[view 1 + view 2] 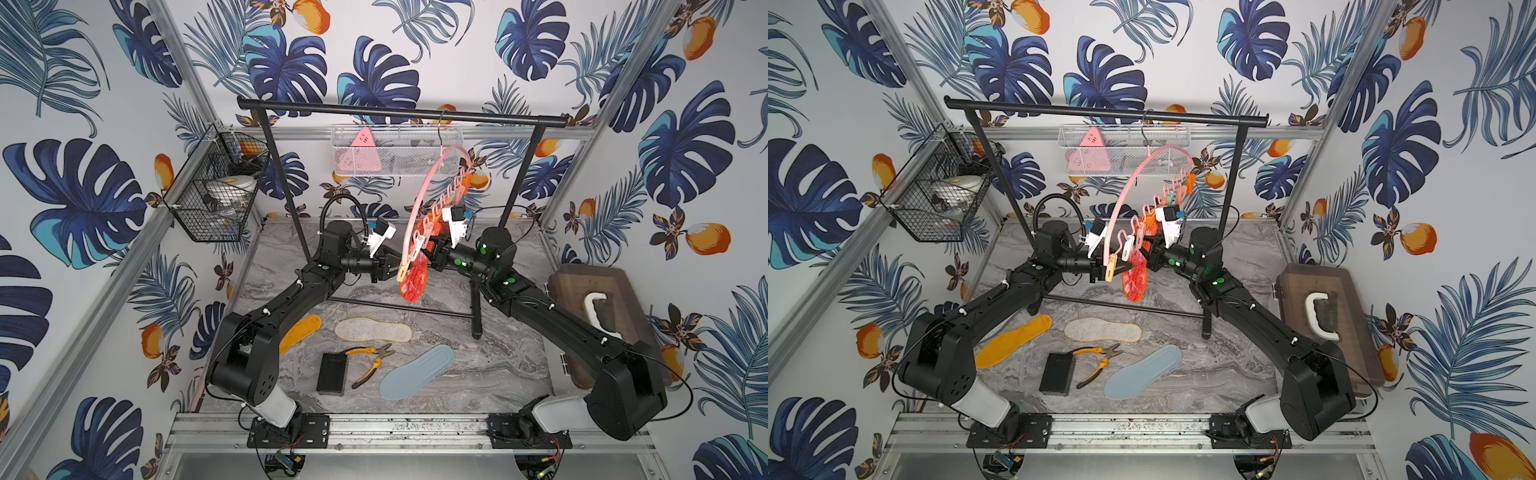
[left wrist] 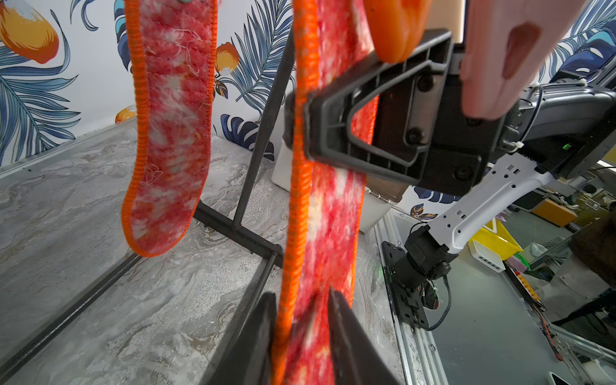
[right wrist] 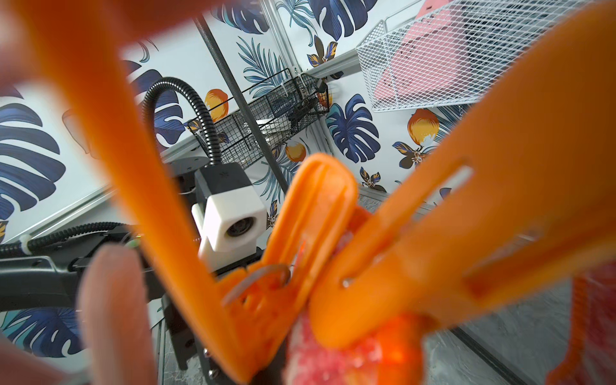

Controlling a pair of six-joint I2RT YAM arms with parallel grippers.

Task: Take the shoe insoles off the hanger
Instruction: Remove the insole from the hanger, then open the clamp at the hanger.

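The left claw (image 2: 301, 300) is closing around the nearer red-orange insole (image 2: 326, 216) partway down, not yet pinching it. The right claw (image 1: 431, 249) is sitting higher on the same insole, just under an orange peg (image 3: 310, 216), with its jaws together; whether anything is caught between them I cannot tell. A second red-orange insole (image 2: 170, 133) is dangling just beside. Both are hanging from the pink hanger (image 1: 415, 203), which is hooking over the black rack (image 1: 395, 111). Three more insoles, yellow-orange (image 1: 299, 332), beige (image 1: 372, 329) and light blue (image 1: 417, 372), are lying flat on the counter (image 1: 478, 374) near the pliers (image 1: 370, 361) and a black block (image 1: 331, 373). The hanging insole is looking light, thin and floppy, with a fuzzy face and a stitched rim, so I am expecting it to bend under a pull; gripping across the flat, close below the peg, is looking like the safer hold. No brand, label or writing is showing legibly
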